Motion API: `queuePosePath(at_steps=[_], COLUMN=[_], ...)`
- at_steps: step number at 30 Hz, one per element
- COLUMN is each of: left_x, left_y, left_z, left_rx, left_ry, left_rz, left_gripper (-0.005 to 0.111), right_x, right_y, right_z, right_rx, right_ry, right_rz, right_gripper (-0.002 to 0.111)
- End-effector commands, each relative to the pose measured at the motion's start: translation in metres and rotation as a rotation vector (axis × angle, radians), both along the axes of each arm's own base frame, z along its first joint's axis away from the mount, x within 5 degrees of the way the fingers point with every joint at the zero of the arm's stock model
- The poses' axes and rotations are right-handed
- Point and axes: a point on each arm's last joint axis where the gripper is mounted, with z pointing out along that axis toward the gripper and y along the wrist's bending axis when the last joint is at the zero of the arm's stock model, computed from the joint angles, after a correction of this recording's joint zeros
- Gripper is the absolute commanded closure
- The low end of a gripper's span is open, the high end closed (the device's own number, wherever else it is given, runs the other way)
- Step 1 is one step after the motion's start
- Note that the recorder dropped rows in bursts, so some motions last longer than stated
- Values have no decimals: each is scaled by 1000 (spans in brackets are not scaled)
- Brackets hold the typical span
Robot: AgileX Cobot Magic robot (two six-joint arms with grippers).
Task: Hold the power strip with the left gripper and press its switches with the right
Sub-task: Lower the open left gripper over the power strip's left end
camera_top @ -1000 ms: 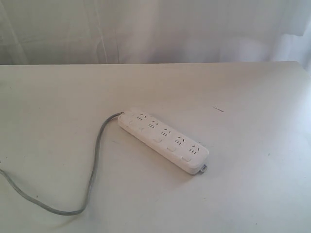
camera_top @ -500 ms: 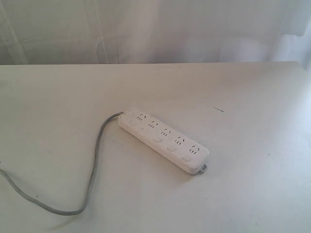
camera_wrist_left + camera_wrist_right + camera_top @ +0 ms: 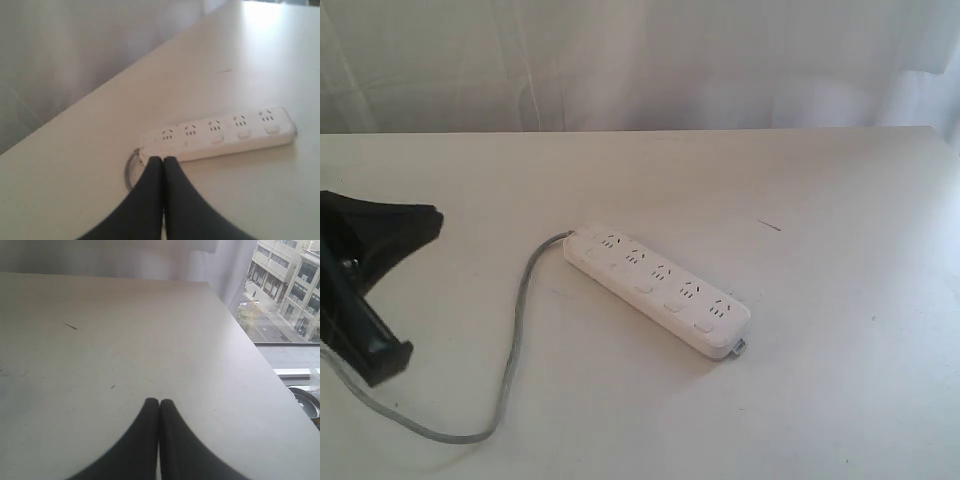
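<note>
Left gripper, fingers pressed together, is still high above the table and well left of the strip, on its way toward it; right gripper, fingers also together, sees no strip.

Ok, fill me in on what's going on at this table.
A long white plastic power strip with a grey cord lies on the white table. The black left gripper is shut and points toward its cord end. The black right gripper is shut over bare table. Neither touches the strip.

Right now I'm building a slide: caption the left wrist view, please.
Shut left tool, tips toward the cord end of the white power strip on a pale table.
</note>
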Motion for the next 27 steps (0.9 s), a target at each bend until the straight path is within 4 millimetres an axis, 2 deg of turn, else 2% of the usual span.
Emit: queuePosePath(at_steps=[1, 7, 12, 15, 22, 27], left_x=[-4, -5, 1, 11, 47, 70], left_y=[-20, -45, -60, -70, -106, -128], left_z=[5, 2, -4, -3, 1, -8], left_rx=[129, 324, 505, 582, 740, 859], left_ry=[18, 62, 110, 123, 63, 9], left_rz=[-148, -336, -436, -479, -586, -679], left_gripper=[107, 107, 107, 107, 107, 107], right_x=[0, 0, 0, 0, 0, 0], right_y=[0, 0, 0, 0, 0, 0], right_z=[-1, -1, -1, -1, -1, -1], right_rx=[-10, -10, -10, -10, -10, -10], right_ry=[-8, -8, -8, -8, -8, -8], right_rz=[3, 3, 3, 3, 3, 3], right_gripper=[108, 108, 108, 108, 108, 108])
